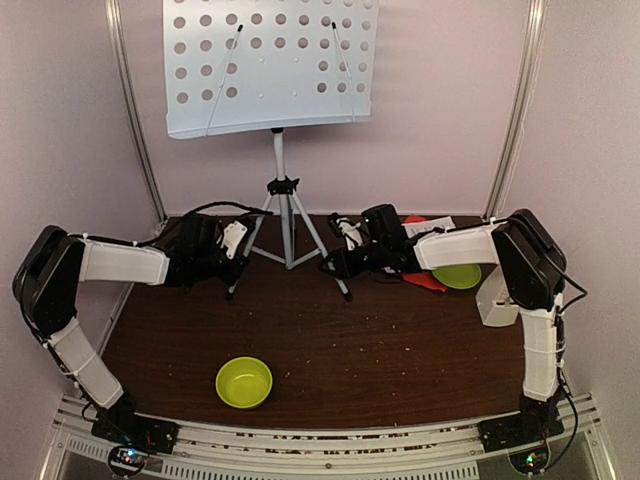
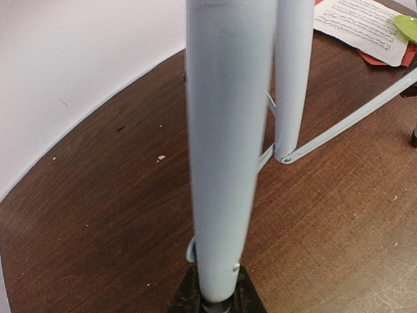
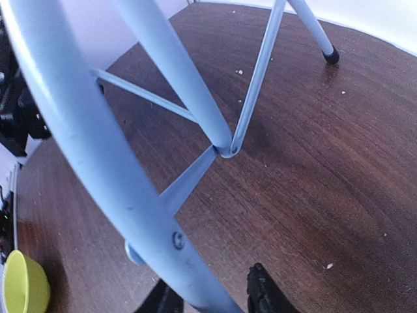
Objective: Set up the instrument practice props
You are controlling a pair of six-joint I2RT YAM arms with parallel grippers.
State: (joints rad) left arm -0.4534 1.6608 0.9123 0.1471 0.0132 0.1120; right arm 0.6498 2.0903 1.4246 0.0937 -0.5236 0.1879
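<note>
The music stand's pale perforated desk (image 1: 270, 65) stands upright on grey tripod legs (image 1: 288, 230) at the back middle of the table. My left gripper (image 1: 238, 255) is shut on the left leg (image 2: 225, 130), with both black fingers pressed to the tube. My right gripper (image 1: 345, 255) is open and straddles the right leg (image 3: 117, 176), with a gap beside one finger (image 3: 262, 295). White sheet-music pages (image 2: 361, 26) lie on red pages (image 1: 425, 282) at the back right, partly under my right arm. The cream metronome (image 1: 494, 300) stands behind my right elbow.
A lime-green bowl (image 1: 244, 382) sits near the front middle and also shows in the right wrist view (image 3: 23, 290). A lime-green plate (image 1: 458, 275) lies on the pages at the right. Pink walls and metal posts close in the table's back and sides.
</note>
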